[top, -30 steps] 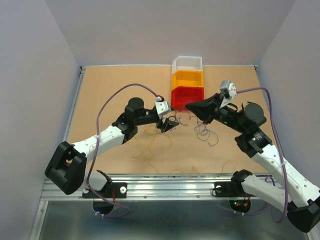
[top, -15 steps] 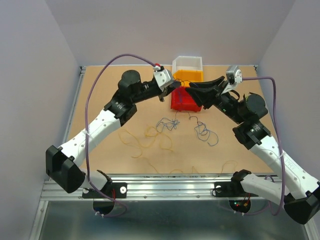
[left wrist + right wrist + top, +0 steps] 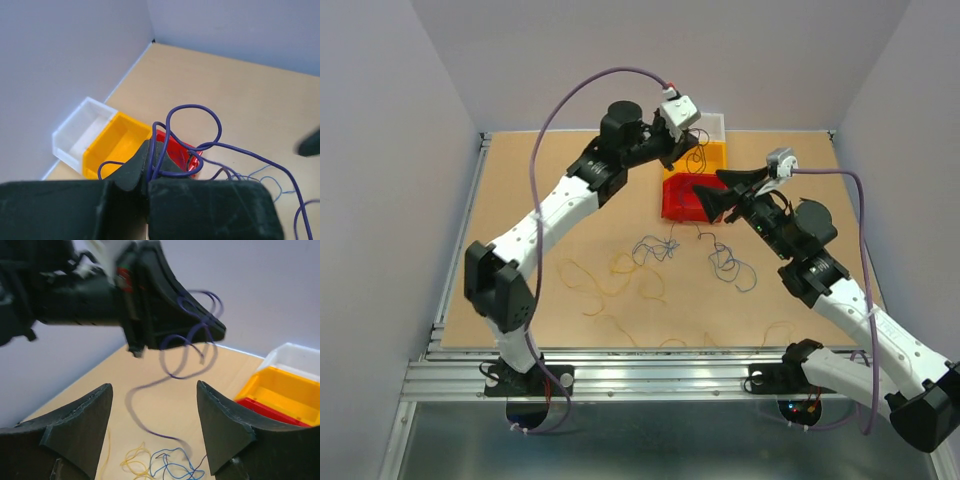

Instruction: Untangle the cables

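One dark purple cable (image 3: pixel 193 107), pinched between the fully closed jaws of the left gripper (image 3: pixel 148 150), high over the table (image 3: pixel 550 190). Curls in open loops off the fingertips, then trails away toward 4 o'clock in the left wrist view. Hangs at about 12 o'clock of the table in the top view, above the row of bins. On the board toward 6 o'clock of the bins, more loose cables: a blue tangle (image 3: pixel 655 248), a second blue tangle (image 3: pixel 730 265) at its 3 o'clock, yellow strands (image 3: pixel 620 272) at its 8 o'clock, all apart from both grippers. At 4 o'clock of the left gripper, near it: right gripper (image 3: pixel 710 198), jaws spread wide with nothing between them, overlapping the red bin (image 3: pixel 678 200) in the top view. From the red bin toward 12 o'clock, touching in a line: yellow bin (image 3: pixel 717 158), then clear bin (image 3: pixel 715 122).
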Tool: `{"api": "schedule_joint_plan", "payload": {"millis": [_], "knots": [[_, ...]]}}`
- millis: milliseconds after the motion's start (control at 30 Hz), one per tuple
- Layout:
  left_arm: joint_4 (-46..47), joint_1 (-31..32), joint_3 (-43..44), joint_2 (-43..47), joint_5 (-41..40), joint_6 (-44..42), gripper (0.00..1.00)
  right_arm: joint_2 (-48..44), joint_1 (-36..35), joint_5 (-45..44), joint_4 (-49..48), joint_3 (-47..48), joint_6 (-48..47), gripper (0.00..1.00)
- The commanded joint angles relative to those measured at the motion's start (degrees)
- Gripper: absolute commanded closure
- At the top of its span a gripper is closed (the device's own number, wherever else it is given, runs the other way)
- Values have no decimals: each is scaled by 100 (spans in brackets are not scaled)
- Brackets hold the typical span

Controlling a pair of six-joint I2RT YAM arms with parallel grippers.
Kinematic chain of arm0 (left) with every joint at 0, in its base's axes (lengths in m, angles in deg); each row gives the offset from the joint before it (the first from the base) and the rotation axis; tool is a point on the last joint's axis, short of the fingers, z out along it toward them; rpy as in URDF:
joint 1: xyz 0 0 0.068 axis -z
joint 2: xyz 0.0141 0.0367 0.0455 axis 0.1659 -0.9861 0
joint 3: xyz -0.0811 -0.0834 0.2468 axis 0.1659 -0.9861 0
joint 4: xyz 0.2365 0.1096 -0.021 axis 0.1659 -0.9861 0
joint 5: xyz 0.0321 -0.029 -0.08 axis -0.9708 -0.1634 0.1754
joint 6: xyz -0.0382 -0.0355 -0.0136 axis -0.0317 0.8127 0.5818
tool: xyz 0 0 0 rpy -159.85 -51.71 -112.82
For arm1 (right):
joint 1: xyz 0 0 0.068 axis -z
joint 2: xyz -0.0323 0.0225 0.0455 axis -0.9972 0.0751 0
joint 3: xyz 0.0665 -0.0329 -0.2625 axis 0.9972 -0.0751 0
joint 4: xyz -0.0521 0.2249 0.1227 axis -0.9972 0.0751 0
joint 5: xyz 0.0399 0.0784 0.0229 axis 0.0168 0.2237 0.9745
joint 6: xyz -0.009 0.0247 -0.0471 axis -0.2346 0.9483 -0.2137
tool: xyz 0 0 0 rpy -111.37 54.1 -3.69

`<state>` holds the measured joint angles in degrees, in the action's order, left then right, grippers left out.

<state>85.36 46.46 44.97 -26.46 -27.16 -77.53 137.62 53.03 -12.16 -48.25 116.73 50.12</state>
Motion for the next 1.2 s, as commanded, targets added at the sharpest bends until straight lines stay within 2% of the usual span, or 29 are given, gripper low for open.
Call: {"api": "schedule_joint_plan", "payload": {"millis": [0, 133, 300, 533, 800, 1033, 1167], "knots": [[-369, -122, 808, -850, -51, 158, 100, -93, -21, -1006, -124, -153, -17, 26], [-686, -175, 1573, -1763, -200, 70, 100, -601, -29, -2068, 25, -548, 150, 25], [-687, -219, 1549, -2213, -323, -184, 100, -1375, -21, -2880, 272, -882, 229, 25], [-467, -219, 1039, -2486, -719, -431, 100, -2114, -29, -2995, 465, -1147, 291, 25], [-599, -201, 1170, -2899, -481, -387, 100, -1966, -29, -2899, 738, -1015, 344, 25], [-581, 53, 1126, -3110, -1051, -527, 100, -1948, -29, -2793, 738, -1015, 405, 25], [-625, 404, 1117, -3250, -1447, -712, 100, -1957, -21, -2811, 746, -1033, 405, 25]]}}
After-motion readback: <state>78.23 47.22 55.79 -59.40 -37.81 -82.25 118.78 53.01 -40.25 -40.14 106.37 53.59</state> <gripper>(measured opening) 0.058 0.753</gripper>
